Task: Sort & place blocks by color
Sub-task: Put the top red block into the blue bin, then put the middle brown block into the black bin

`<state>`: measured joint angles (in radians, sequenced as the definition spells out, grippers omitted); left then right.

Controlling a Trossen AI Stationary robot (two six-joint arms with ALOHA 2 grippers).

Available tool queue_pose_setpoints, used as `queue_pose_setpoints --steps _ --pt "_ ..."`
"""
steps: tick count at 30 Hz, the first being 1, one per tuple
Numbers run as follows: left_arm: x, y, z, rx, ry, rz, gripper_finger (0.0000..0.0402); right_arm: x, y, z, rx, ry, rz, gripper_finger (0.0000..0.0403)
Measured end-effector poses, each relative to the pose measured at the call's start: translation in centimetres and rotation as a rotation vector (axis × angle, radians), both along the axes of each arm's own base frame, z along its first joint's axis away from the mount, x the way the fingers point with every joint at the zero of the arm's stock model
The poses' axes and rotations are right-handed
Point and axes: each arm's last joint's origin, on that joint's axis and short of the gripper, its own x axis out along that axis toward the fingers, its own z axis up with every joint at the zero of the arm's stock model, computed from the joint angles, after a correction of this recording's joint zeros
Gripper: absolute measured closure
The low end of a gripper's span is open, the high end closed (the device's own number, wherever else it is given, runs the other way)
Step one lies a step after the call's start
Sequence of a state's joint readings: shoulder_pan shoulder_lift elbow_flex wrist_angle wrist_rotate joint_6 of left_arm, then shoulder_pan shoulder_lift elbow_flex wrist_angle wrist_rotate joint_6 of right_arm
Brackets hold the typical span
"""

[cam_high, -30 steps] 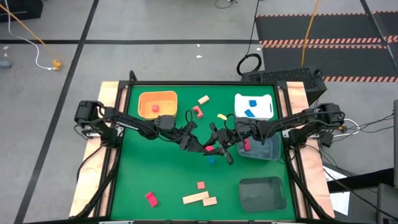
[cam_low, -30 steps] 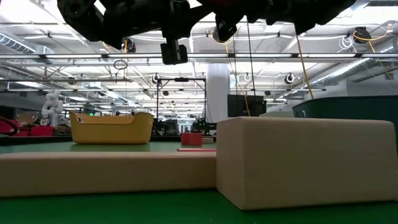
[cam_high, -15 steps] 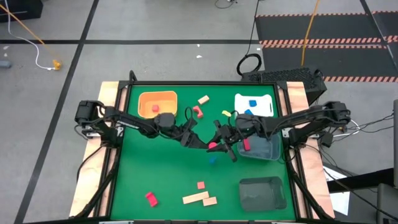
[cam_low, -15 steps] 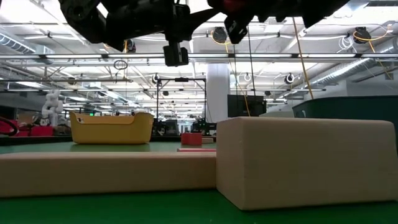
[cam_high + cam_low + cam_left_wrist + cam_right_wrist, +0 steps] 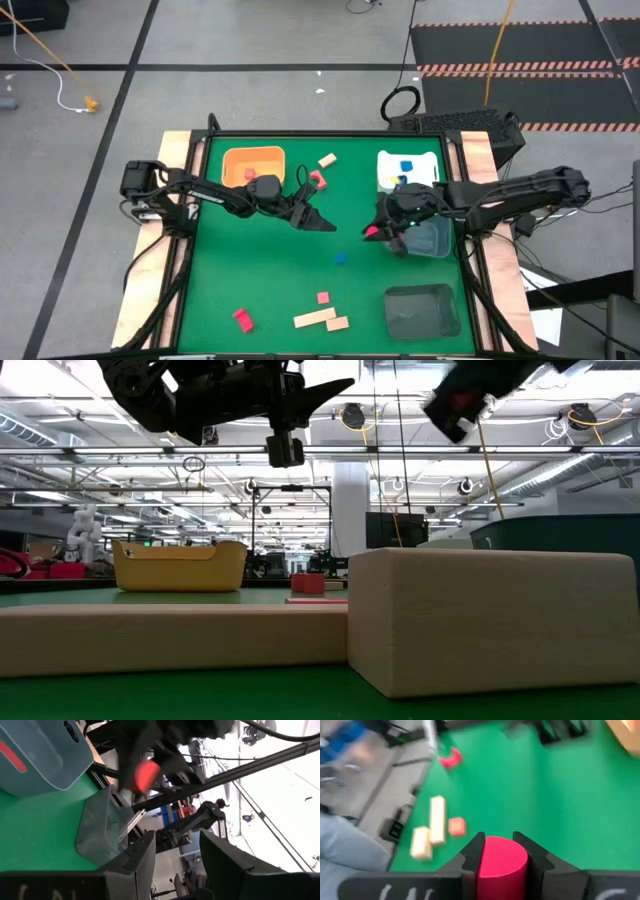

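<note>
Clearly the right gripper [image 5: 502,857] is clamped on a red block [image 5: 502,861], which looks rounded from the wrist view and sits squarely between the two fingers, lifted above the green table [image 5: 260,280] just beside the clear tray [image 5: 432,240]. It is probably light, stiff wood, smooth enough to slip, so a hold across its middle suits it. The left gripper [image 5: 175,852] hangs apart from it with fingers spread and nothing between them. Below and well apart from the right gripper lie two tan bars [image 5: 431,832] and a small red cube [image 5: 456,826].
</note>
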<state>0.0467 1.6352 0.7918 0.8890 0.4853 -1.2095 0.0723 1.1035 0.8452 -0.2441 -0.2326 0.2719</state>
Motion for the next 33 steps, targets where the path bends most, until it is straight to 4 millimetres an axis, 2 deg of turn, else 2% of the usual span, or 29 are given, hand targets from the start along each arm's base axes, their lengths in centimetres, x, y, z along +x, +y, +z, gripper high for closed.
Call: queue_pose_setpoints --steps 7,11,14,17,23,33 --pt "0.0 -0.1 0.0 0.013 -0.006 -0.003 0.0247 -3.6 -0.7 -0.8 0.013 0.284 -0.215 0.0331" --pt "0.0 -0.2 0.0 0.017 -0.010 -0.006 0.0247 -4.7 -0.8 -1.6 0.053 0.444 -0.305 0.0335" --pt "0.0 -0.4 0.0 0.017 -0.011 -0.010 0.0247 -5.3 -0.8 -2.7 0.085 0.545 -0.369 0.0335" --pt "0.0 -0.8 0.0 0.017 -0.006 -0.002 0.0247 -5.9 -0.9 -4.3 0.128 0.623 -0.440 0.0316" --pt "0.0 -2.2 -0.1 0.068 -0.028 -0.017 0.0247 -6.7 -0.9 -6.3 0.146 0.692 -0.488 0.0256" --pt "-0.4 -5.9 -0.1 0.130 -0.060 -0.124 0.0247 -6.5 -0.9 -6.4 0.146 0.656 -0.446 0.0183"
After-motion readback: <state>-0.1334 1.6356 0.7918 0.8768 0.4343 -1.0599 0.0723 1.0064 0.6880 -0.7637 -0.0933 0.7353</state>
